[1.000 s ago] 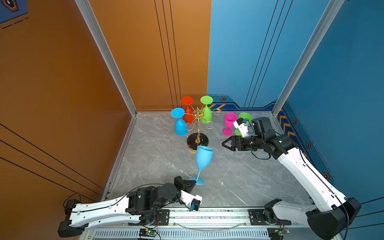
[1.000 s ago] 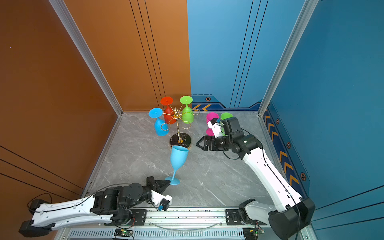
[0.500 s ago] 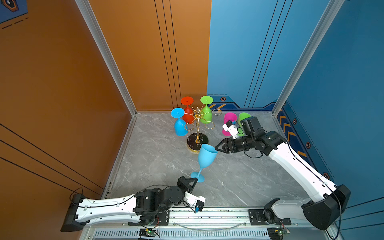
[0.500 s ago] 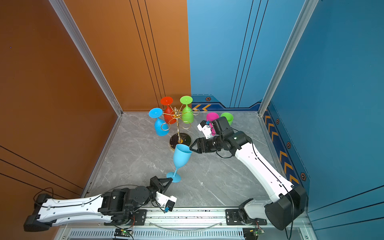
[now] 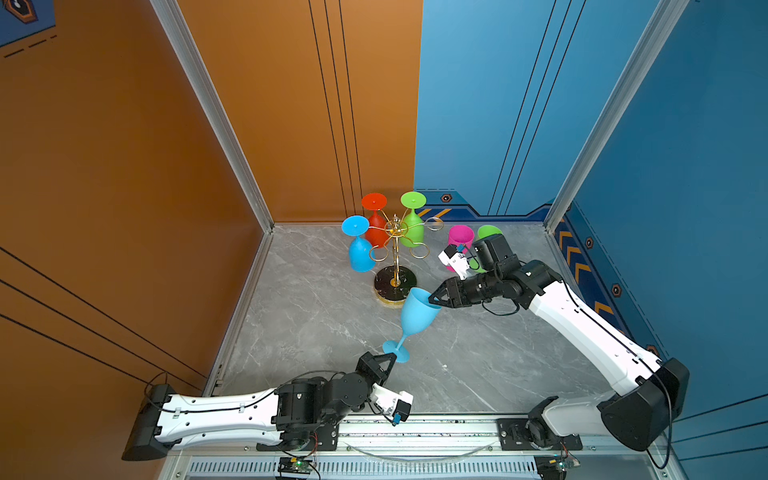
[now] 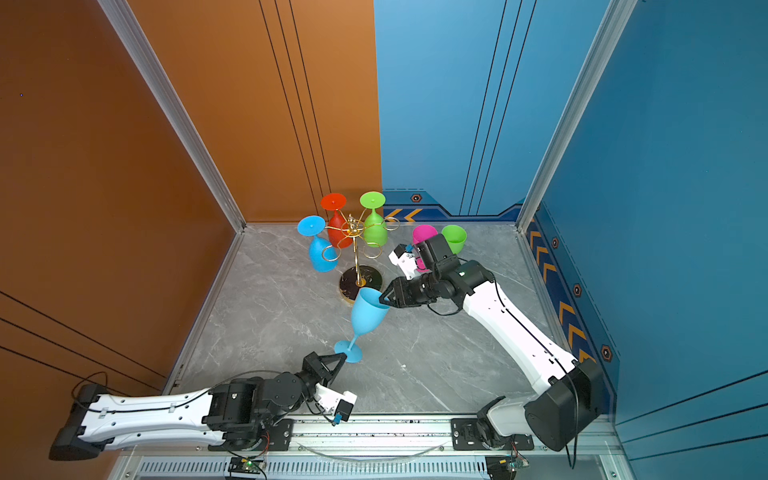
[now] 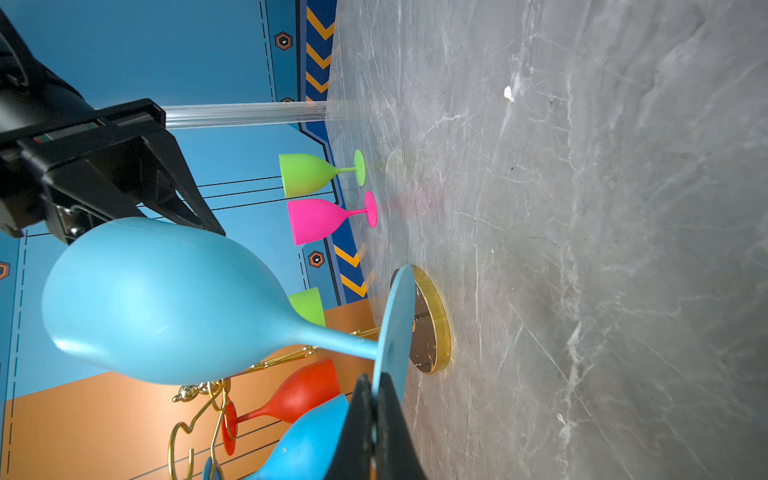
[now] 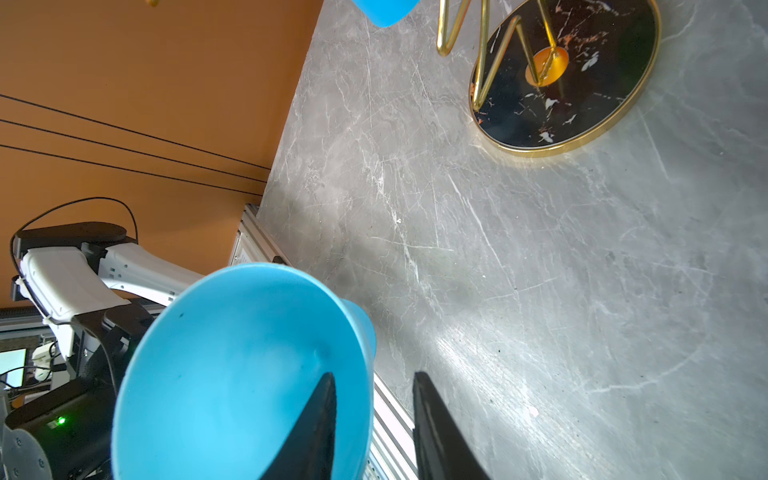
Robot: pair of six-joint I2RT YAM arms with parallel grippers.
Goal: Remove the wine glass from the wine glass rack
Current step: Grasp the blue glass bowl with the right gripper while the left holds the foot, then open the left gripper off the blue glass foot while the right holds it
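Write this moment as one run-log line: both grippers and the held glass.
left gripper: shut on foot of blue wine glass | right gripper: open, straddling its rim | glass: tilted, off rack

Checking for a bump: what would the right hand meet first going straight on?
Probably the held blue glass: the right hand straddles its rim, one finger inside the bowl, one outside.

Left jaws pinch tilted blue wine glass [image 6: 368, 311] by foot; right jaws at rim.
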